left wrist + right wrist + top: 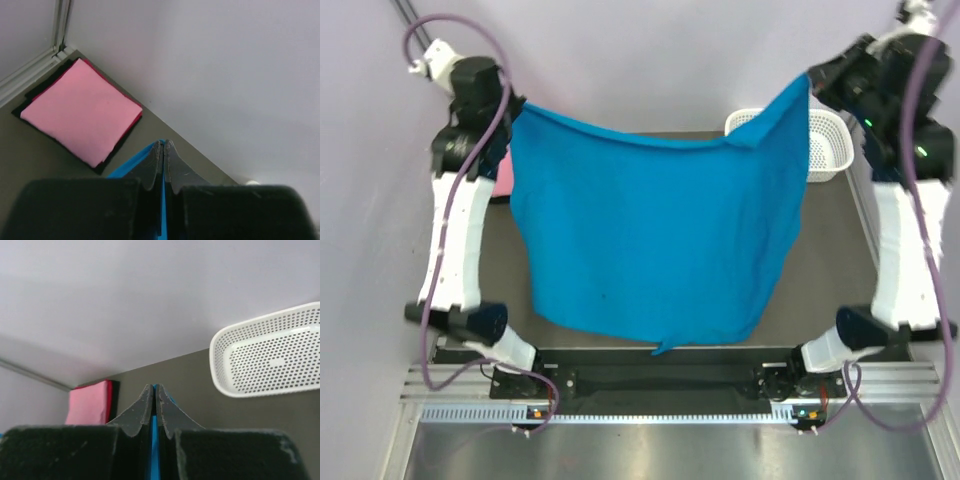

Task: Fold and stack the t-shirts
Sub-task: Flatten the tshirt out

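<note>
The left fingers [151, 170] and right fingers [141, 410] are each closed on an upper corner of the turquoise t-shirt [650, 230], which hangs spread above the bench [830, 230]. The folded pink t-shirt [82, 112] lies on the dark t-shirt [45, 82] at the far left corner.

Bright, soft, even light surrounds the turquoise t-shirt [650, 240]; shadows near it are faint. Below it, the metal sheet [670, 455] carries pale glare. The overhead view is slightly soft. In the wrist views the left gripper [163, 145] and right gripper [152, 388] bodies are dark and blurred, while the white basket [270, 355] beyond is crisp
</note>
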Controlling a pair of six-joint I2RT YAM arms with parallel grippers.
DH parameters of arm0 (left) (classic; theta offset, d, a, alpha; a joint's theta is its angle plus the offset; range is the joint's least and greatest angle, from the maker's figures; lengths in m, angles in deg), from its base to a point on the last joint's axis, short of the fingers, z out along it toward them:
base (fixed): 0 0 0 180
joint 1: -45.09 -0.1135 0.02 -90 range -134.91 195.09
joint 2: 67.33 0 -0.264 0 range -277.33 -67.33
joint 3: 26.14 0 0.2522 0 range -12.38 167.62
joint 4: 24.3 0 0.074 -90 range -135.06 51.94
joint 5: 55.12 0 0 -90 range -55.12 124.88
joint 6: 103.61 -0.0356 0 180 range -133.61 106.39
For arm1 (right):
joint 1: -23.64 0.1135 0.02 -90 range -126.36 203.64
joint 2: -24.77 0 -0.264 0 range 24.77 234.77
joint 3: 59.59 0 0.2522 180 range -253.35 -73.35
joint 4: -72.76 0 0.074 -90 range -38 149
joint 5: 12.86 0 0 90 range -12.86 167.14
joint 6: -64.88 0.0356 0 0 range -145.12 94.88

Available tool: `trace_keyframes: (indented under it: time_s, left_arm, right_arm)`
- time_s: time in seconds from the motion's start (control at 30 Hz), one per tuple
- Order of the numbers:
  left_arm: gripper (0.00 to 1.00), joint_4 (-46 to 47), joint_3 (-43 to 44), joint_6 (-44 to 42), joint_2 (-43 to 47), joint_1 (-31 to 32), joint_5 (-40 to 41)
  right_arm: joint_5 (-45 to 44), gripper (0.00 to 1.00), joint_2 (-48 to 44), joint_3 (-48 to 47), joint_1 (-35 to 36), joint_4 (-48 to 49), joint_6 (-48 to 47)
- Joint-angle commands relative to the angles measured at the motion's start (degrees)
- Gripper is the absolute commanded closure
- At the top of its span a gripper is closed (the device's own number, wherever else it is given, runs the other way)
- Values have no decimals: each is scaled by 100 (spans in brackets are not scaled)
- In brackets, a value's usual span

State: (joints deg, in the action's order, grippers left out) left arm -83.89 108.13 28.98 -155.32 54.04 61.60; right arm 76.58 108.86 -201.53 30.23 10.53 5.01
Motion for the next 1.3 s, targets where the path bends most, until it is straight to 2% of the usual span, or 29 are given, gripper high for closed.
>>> trace_keyframes:
  time_s: [0.0,0.03,0.1,0.17,0.33,0.47,0.53,0.57,0.6,0.67,0.7,0.77,0.8,0.9,1.07,1.27]
  left_arm:
    - [100,935,1077,-522,-780,-25,588]
    - [100,926,1672,-593,-956,-51,606]
    - [100,1022,2150,-734,-1230,-51,563]
    - [100,1259,1960,-743,-942,-60,501]
    - [100,1418,1231,-681,-255,-60,615]
    - [100,1182,730,-647,429,-51,659]
    - [100,1163,-24,-568,833,-51,712]
    - [100,1233,-384,-489,1305,-51,712]
    - [100,1251,-1145,-436,1563,-51,738]
    - [100,1277,-1931,-296,2290,-51,869]
    - [100,1321,-2709,-269,2529,-51,887]
    - [100,1444,-3478,-251,3134,-51,888]
    - [100,1419,-4143,-208,3286,-51,914]
    - [100,1130,-5295,82,3840,-43,844]
    - [100,382,-6958,776,4430,-25,361]
    - [100,-453,-7796,1681,4553,-25,342]
  right_arm:
    - [-226,100,912,-654,9,1031,-604]
    - [-173,100,1038,-969,0,1111,-640]
    - [-42,100,1232,-1234,-52,1339,-587]
    - [205,100,1267,-1367,-140,1410,-570]
    - [477,100,671,-1298,-360,1533,-429]
    - [635,100,-258,-649,-387,1428,-561]
    - [932,100,-682,351,-387,1314,-526]
    - [1030,100,-1241,808,-387,1322,-404]
    - [1127,100,-1551,1891,-378,1375,-298]
    - [1435,100,-2532,2995,-369,1663,-122]
    - [1488,100,-2825,3975,-369,1717,-87]
    - [1497,100,-3579,4781,-360,1605,-8]
    - [1497,100,-3784,5472,-360,1508,19]
    - [1488,100,-4374,6538,-360,1000,142]
    - [927,100,-4805,7534,-360,-346,379]
    - [347,100,-5131,7931,-360,-1235,581]
